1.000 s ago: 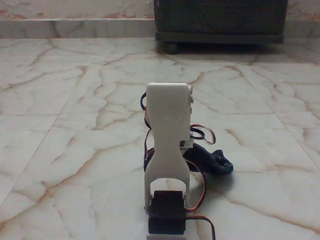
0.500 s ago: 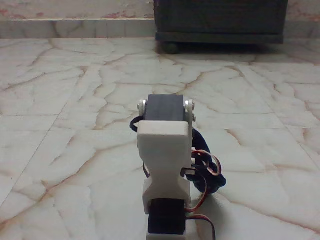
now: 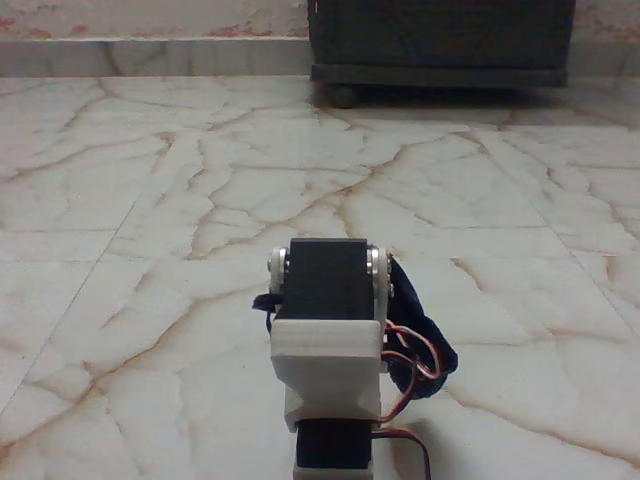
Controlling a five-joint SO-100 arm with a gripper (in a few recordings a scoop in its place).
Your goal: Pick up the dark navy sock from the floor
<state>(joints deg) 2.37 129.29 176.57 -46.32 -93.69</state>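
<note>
A: Arm pose, fixed view?

B: Folded low at 6 o'clock in the picture, seen from behind. A black servo block between two round white hubs sits on top, a white plastic bracket under it, another black servo below that. Red, orange and black wires loop out at its 3 o'clock side.

A: Gripper?

B: Hidden behind the arm body. Cannot tell whether the fingers are wide or narrow.

A: The sock?

B: Dark navy fabric, limp and bunched, poking out from behind the arm at 3 o'clock, with a small dark bit at 9 o'clock too. Whether it lies on the floor or hangs clear, I cannot tell.

A: Surfaces?

B: Glossy cream marble tiles, orange-brown veins, thin grout lines. A dark wooden cabinet on a round foot at 12 o'clock, by the wall.
</note>
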